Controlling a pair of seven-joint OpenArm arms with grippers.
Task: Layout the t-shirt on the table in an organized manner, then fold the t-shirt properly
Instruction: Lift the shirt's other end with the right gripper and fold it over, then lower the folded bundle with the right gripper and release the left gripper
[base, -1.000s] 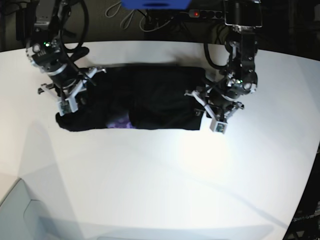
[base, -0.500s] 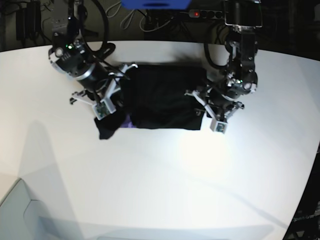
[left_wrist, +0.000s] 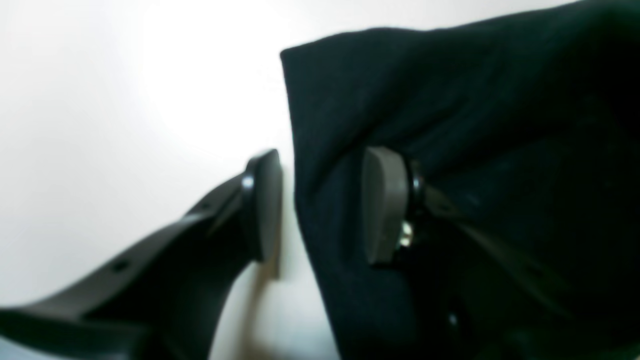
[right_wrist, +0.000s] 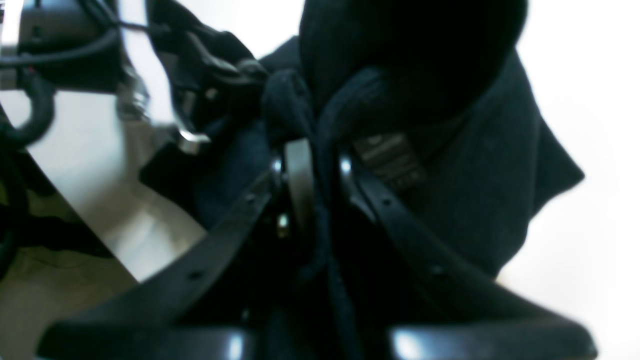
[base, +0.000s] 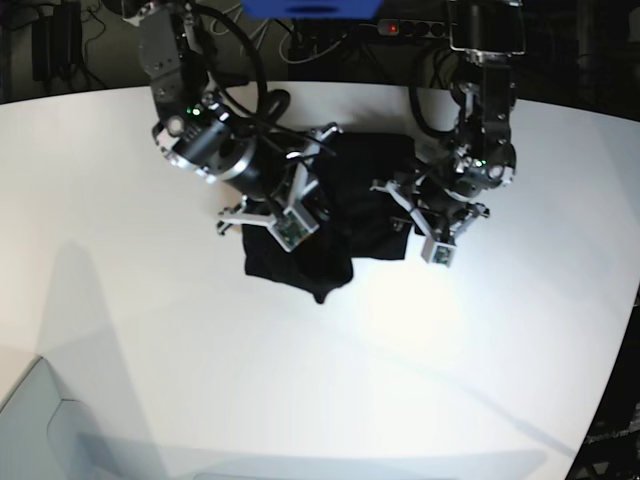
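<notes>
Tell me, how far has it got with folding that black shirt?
Well along, apparently. The t-shirt already lies as a narrow folded band on the table. The right pincer grips one end, carrying it across toward the other; the left pincer straddles the far edge, open. Laying that end down and letting go remain.

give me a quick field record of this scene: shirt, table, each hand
t-shirt: black, partly folded, one end lifted over the rest
table: white, the shirt lies on it
right hand: shut on a bunch of the shirt's cloth by its label
left hand: open, astride the shirt's edge, one pad over the table, the other over cloth
</notes>
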